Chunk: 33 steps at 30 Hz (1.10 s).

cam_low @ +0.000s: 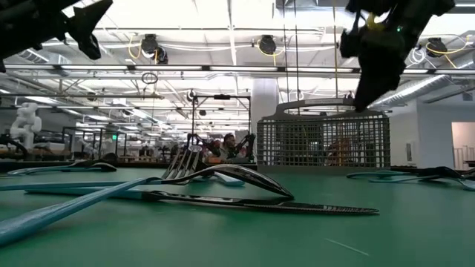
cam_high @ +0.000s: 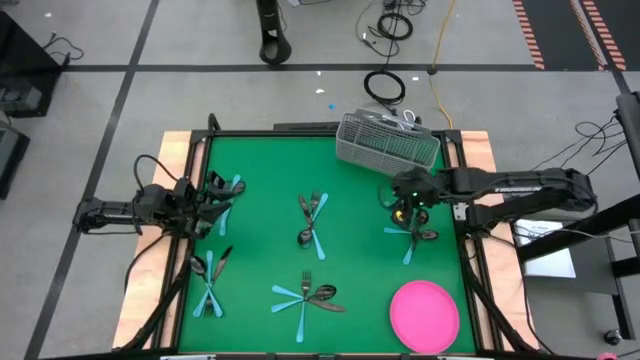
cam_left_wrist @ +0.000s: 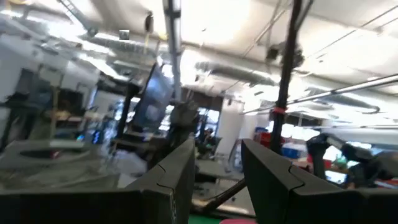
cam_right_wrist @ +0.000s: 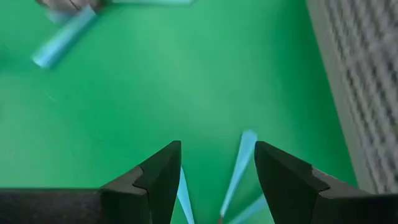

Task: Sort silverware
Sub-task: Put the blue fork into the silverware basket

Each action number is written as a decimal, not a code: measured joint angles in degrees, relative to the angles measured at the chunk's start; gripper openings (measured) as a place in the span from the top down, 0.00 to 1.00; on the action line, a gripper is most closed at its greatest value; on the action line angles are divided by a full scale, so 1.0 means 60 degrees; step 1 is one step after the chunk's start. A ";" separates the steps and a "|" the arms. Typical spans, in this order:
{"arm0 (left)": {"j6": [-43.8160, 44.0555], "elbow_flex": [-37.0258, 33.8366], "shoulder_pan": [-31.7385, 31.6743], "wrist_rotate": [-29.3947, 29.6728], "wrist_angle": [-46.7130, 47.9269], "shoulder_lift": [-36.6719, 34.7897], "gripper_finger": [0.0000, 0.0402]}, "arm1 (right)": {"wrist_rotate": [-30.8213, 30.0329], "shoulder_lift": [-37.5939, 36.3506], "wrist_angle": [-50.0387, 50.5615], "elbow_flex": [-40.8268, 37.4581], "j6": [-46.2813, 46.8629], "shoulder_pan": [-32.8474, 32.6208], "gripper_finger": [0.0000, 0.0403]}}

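While my right gripper (cam_high: 402,207) hangs fingers parted and empty above the green mat (cam_high: 265,250), the nearest silverware (cam_high: 410,237) lies just below and slightly toward my base. Blue handles (cam_right_wrist: 239,167) run lengthwise up between my fingertips. Mesh caddy (cam_high: 387,143) sits just beyond, off to one side. Left gripper (cam_high: 212,203), also parted and empty, waits well apart over its own cluster.

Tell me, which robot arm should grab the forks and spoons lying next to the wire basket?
The right one, probably. Its right pincer hangs open just above that silverware pile, beside the wire basket. The left pincer is across the table.
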<state>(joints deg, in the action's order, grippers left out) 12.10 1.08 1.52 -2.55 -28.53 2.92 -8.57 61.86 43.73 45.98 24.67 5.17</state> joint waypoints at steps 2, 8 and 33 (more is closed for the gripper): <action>-0.0144 0.0000 0.0000 -0.0085 -0.0121 0.0003 0.67 | 0.0062 0.0347 0.0011 0.0000 0.0031 0.0000 0.51; 0.0099 0.0552 0.0000 0.0739 0.1409 0.0289 0.67 | 0.0345 0.0981 -0.0049 0.0000 0.0032 -0.0004 0.51; -0.1473 0.4666 0.0018 0.3415 0.5099 0.8313 0.67 | 0.0443 0.1042 0.0955 0.0000 0.1464 -0.0507 0.51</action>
<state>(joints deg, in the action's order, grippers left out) 3.26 29.08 1.63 17.94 2.07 52.80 -5.91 68.11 49.46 45.98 33.45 2.12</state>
